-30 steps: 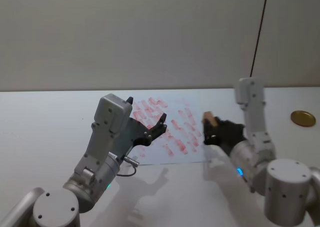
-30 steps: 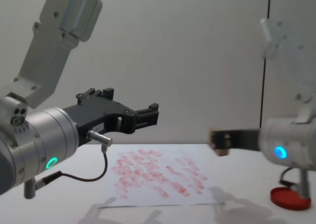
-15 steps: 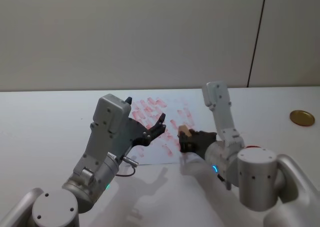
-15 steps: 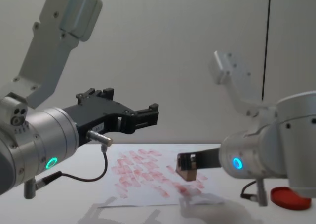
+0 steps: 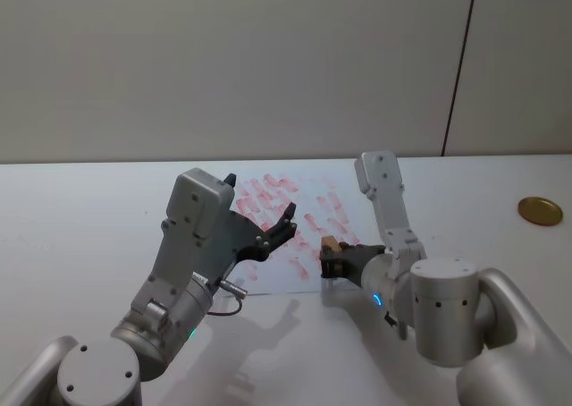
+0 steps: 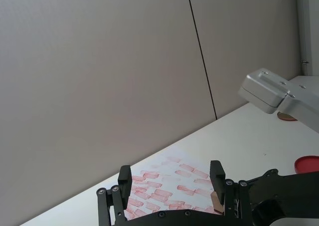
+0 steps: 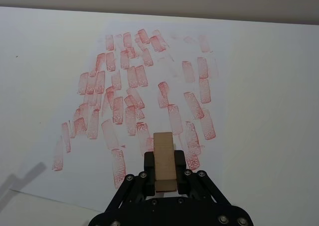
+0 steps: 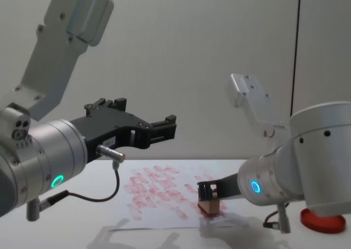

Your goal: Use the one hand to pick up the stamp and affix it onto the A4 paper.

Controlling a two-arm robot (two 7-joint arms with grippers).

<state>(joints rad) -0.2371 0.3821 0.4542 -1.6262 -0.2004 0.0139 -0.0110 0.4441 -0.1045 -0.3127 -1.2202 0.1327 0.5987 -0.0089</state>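
The stamp (image 5: 330, 243), a small tan wooden block, stands upright between the fingers of my right gripper (image 5: 328, 261), which is shut on it. In the chest view the stamp (image 8: 209, 206) meets the A4 paper (image 8: 159, 191) with its lower end, near the sheet's front right part. From the right wrist, the stamp (image 7: 164, 161) sits in the right gripper (image 7: 164, 167) over the A4 paper (image 7: 164, 66), among rows of red marks. My left gripper (image 5: 261, 198) hangs open above the sheet's left side, holding nothing. The left wrist view shows the left gripper (image 6: 171, 170) over the A4 paper (image 6: 154, 178).
A flat round red ink pad (image 8: 323, 219) lies on the white table to the right of the paper. Farther right sits a round golden-brown disc (image 5: 541, 211). A cable with a metal plug (image 8: 109, 153) hangs from my left arm.
My right gripper has carried the stamp leftward and down, from the air right of the sheet onto the paper. The left arm has not moved.
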